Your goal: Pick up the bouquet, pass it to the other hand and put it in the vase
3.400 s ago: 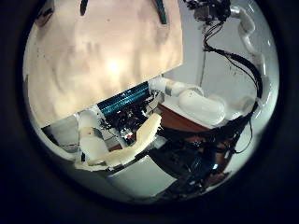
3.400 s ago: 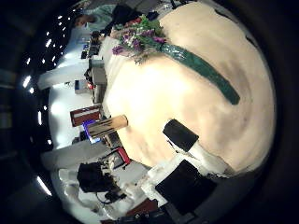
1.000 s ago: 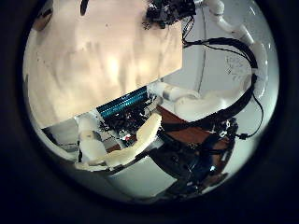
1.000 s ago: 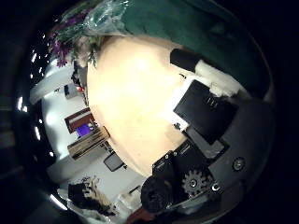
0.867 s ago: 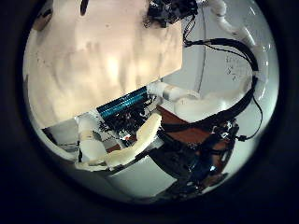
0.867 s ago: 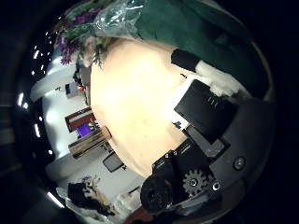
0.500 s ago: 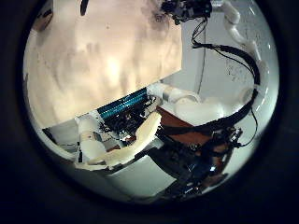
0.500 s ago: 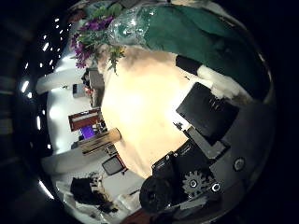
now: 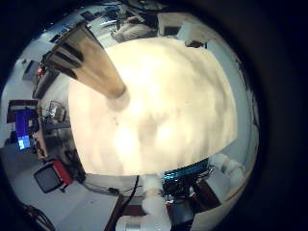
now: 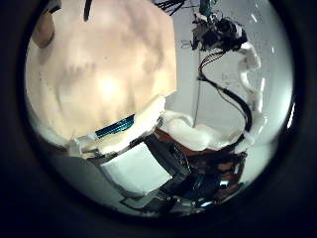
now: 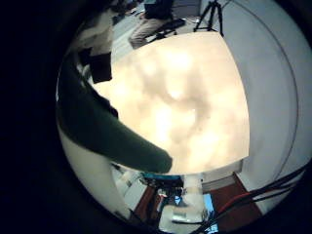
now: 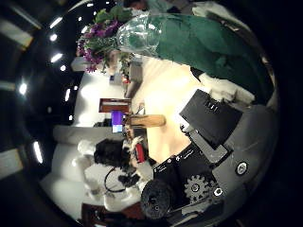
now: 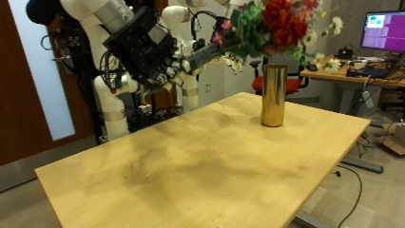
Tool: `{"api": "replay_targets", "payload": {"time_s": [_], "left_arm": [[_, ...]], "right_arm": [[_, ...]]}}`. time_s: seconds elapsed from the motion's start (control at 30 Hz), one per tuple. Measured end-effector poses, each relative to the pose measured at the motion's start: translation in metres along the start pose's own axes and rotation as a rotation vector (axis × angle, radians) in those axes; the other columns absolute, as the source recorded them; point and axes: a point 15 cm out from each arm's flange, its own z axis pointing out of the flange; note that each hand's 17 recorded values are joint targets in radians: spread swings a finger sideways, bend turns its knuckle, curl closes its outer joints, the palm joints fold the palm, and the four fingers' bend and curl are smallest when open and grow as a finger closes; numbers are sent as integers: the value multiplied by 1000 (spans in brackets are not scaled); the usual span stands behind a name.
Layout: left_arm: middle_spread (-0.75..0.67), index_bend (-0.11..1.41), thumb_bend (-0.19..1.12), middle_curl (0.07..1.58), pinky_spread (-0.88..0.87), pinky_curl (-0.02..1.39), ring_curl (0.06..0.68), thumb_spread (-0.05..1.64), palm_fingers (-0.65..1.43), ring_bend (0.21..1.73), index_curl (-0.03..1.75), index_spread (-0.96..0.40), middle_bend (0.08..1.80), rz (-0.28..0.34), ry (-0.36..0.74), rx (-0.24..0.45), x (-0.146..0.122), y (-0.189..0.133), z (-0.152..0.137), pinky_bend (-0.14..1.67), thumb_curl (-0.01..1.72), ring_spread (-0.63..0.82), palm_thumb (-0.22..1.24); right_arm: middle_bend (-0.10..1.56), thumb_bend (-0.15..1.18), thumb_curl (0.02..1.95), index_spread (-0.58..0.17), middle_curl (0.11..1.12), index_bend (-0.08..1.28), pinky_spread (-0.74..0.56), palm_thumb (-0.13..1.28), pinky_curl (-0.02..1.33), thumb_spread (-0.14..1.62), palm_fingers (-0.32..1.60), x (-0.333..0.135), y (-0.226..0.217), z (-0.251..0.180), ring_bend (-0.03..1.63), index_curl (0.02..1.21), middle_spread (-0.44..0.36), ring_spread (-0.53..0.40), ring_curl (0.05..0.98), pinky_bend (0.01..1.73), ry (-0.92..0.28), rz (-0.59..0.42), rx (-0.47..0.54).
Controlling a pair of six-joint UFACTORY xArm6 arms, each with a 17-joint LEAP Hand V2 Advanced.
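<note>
In the outside view my right hand (image 13: 145, 49) is shut on the green wrap (image 13: 202, 57) of the bouquet (image 13: 266, 24) and holds it in the air, with the red and purple flowers above the tall gold vase (image 13: 272, 95). The vase stands upright near the table's far edge. The right thumb side palm view shows the wrap (image 12: 208, 47) close to the palm, the flowers (image 12: 104, 28) and a black finger (image 12: 216, 112). The right little finger side palm view shows the wrap (image 11: 97, 117). My left hand faces the table from above; the left little finger side palm view shows the vase (image 9: 91, 63). Nothing lies before its palm.
The wooden table (image 13: 190, 171) has bare top on the near side of the vase. A desk with a monitor (image 13: 384, 28) and a red chair (image 13: 298, 84) stand behind it. A brown door (image 13: 19, 85) is beside the arms.
My right hand has risen with the bouquet; the table has dropped away in its thumb side view. The left thumb side view has shifted, so the left hand moved.
</note>
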Motion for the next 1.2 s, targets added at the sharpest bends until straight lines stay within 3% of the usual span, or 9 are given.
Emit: {"api": "replay_targets", "payload": {"time_s": [0.2, 0.33, 0.5, 0.57, 0.8, 1.07, 1.2], "left_arm": [[16, 189, -39, 391, 179, 250, 122, 1013, 493, 553, 400, 12, 331, 16, 179, 75, 20, -11, -28, 195, 266, 156, 213], [24, 160, -39, 391, 169, 250, 123, 968, 460, 574, 390, 34, 328, 50, 315, 125, 39, -18, -41, 210, 265, 153, 155], [125, 153, -35, 373, 185, 269, 131, 890, 364, 613, 362, 93, 259, 83, 516, 189, 63, -25, -62, 272, 278, 206, 113], [248, 141, -35, 357, 249, 285, 140, 821, 262, 644, 330, 151, 213, 95, 595, 180, 71, -27, -66, 318, 297, 278, 115], [382, 138, -38, 342, 375, 297, 151, 765, 133, 674, 282, 212, 206, 156, 782, 159, 82, -27, -81, 356, 316, 391, 117], [428, 150, -37, 337, 444, 299, 158, 741, 93, 679, 265, 240, 232, 160, 854, 153, 90, -33, -83, 360, 332, 453, 138], [350, 147, -37, 369, 442, 290, 151, 736, 155, 648, 257, 272, 359, 149, 860, 149, 88, -34, -86, 321, 338, 461, 153]], "right_arm": [[1359, -18, 913, -286, 774, 1028, -206, 1219, 790, 317, 1109, -32, 19, -4, 1436, 1029, -130, -195, 644, 1257, -181, -130, 7], [1361, -20, 925, -284, 769, 1031, -212, 1208, 825, 266, 1113, -47, 34, 3, 1440, 1031, -128, -195, 647, 1229, -346, -165, -11], [1365, -19, 933, -281, 764, 1034, -220, 1203, 862, 234, 1111, -52, 62, 24, 1441, 1032, -127, -196, 649, 1202, -538, -192, -70], [1369, -19, 934, -281, 765, 1037, -222, 1203, 875, 225, 1112, -57, 63, 28, 1440, 1034, -127, -196, 650, 1193, -584, -217, -80], [1373, -20, 937, -280, 763, 1039, -233, 1194, 919, 205, 1111, -98, 78, 67, 1441, 1036, -127, -190, 652, 1161, -702, -274, -198], [1378, -18, 944, -279, 760, 1038, -237, 1197, 976, 206, 1111, -129, 94, 102, 1436, 1037, -126, -187, 655, 1129, -740, -314, -316], [1375, -18, 948, -279, 760, 1039, -239, 1196, 997, 208, 1109, -146, 100, 120, 1436, 1038, -126, -188, 656, 1118, -726, -344, -351]]}}
